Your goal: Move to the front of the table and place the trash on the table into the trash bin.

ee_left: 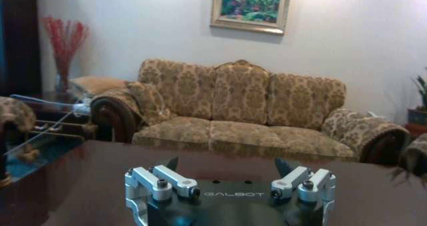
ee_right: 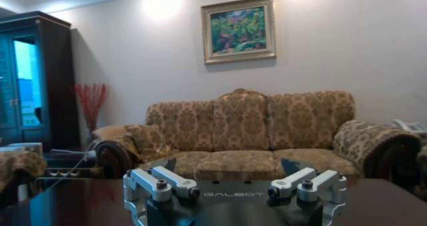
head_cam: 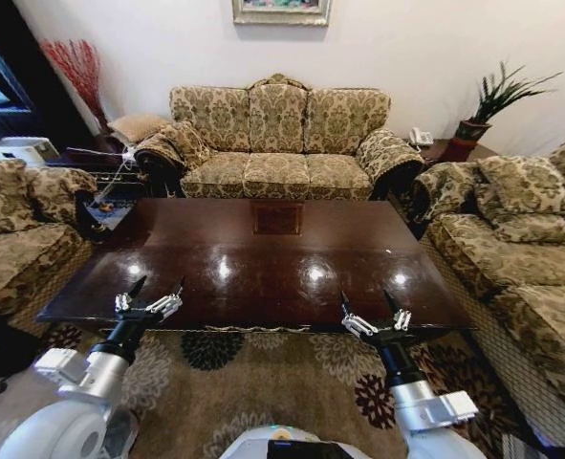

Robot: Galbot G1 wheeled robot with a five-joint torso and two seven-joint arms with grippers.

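The dark glossy table stood directly ahead of the robot, with a patterned sofa beyond its far edge. The left pincer hovered at the near left edge, fingers spread wide and holding nothing. The right pincer hovered at the near right edge, likewise wide and unloaded.

dark glossy table, square inlay
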